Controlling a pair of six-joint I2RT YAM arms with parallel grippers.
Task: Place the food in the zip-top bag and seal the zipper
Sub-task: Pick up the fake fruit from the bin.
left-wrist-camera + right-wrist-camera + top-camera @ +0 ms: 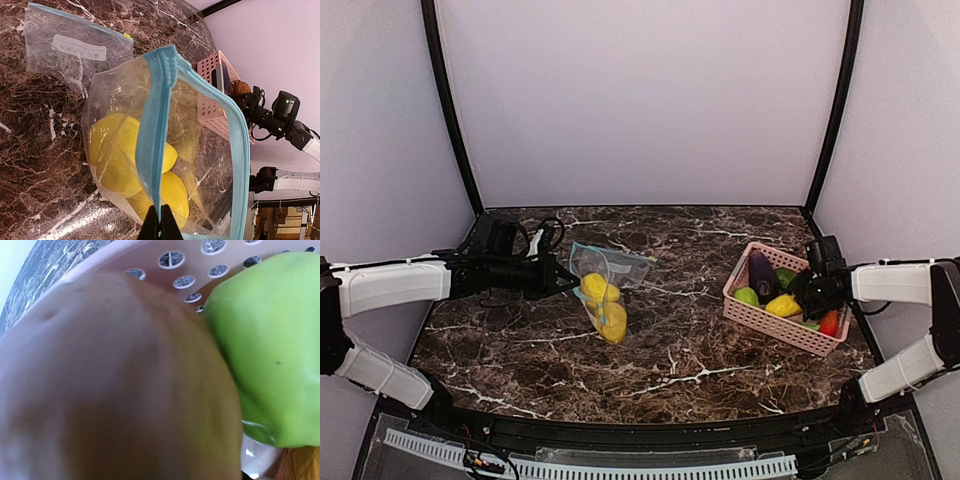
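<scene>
The zip-top bag (195, 150) hangs open from its blue zipper strip, with my left gripper (161, 223) shut on that strip. Yellow food (127, 155) lies inside the bag (603, 305), which rests left of the table's middle, beside the left gripper (563, 281). My right gripper (807, 293) is down inside the pink basket (772, 322). A brown food piece (115, 385) fills the right wrist view and hides the fingers; a green piece (270, 340) touches it. Whether the jaws grip the brown piece does not show.
The basket holds a purple piece (761, 275), a yellow one (782, 306), green ones (747, 296) and an orange-red one (830, 323). A second, flat bag (620, 262) lies just behind the held one.
</scene>
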